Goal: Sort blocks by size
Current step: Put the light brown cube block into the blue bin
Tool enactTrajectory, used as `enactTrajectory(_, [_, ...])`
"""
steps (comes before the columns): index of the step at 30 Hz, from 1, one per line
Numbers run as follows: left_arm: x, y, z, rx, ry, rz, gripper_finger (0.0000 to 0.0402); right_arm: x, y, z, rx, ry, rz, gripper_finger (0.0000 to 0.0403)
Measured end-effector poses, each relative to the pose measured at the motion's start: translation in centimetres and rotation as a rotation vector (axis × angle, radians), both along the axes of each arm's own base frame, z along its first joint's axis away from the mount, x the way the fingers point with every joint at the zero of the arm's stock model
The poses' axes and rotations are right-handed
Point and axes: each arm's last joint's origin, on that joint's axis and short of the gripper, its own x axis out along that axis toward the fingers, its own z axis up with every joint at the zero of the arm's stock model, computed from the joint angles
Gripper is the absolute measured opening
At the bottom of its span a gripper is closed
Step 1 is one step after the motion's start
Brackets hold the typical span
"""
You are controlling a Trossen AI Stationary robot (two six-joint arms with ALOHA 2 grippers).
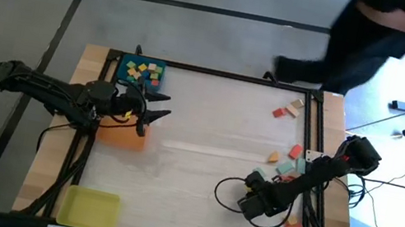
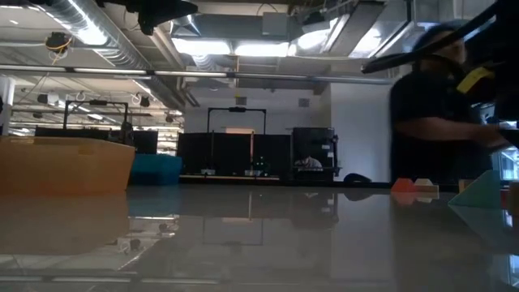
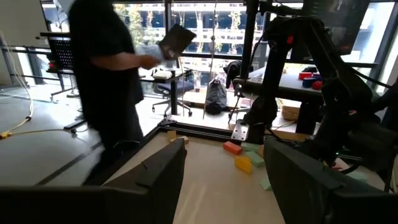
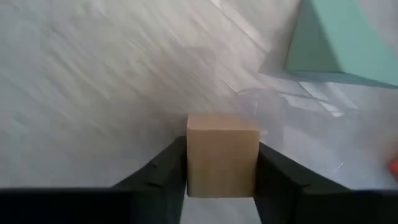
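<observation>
One pale cube (image 4: pixel 222 154) is gripped between the right fingers (image 4: pixel 283 180) on the tabletop (image 4: pixel 112 81); a shallow hold risks slipping when lifted. Left fingers (image 3: pixel 155 180) are held open.

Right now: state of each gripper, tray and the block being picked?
right gripper: fingers touching both sides of a tan cube, cube on the table
left gripper: open, empty, above the orange tray
blue tray: several small blocks inside
orange tray: contents hidden by the arm
yellow tray: looks empty
</observation>
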Motion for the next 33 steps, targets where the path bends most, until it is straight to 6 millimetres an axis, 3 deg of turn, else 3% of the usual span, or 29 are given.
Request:
enactTrajectory(2, [0.0, 0.0, 0.0, 0.0, 0.0, 0.0, 0.0205, 0.0, 0.0, 0.1, -0.006, 0.003, 0.027, 0.0129])
enactTrajectory(8, [0.0, 0.0, 0.0, -0.014, -0.004, 0.0, 0.0205, 1.0, 0.0, 1.7, -0.098, -0.053, 0.16, 0.0129])
enactTrajectory(13, [0.0, 0.0, 0.0, -0.018, -0.008, 0.0, 0.0205, 2.9, -2.2, 3.8, -0.279, -0.138, 0.238, 0.0129])
enactTrajectory(17, [0.0, 0.0, 0.1, -0.013, -0.015, 0.0, 0.0205, 5.3, -5.5, 4.6, -0.4, -0.184, 0.314, 0.0129])
enactTrajectory(21, [0.0, 0.0, 0.1, 0.006, -0.014, 0.0, 0.0205, 8.8, -9.5, 4.8, -0.488, -0.303, 0.398, 0.0129])
enactTrajectory(28, [-0.1, 0.0, 0.5, 0.057, -0.034, 0.002, 0.0205, 14.6, -17.7, 4.7, -0.586, -0.703, 0.529, 0.0129])
enactTrajectory(33, [-0.1, 0.0, 0.5, 0.063, -0.026, 0.002, 0.0205, 17.3, -22.8, 4.0, -0.564, -1.02, 0.61, 0.0129])
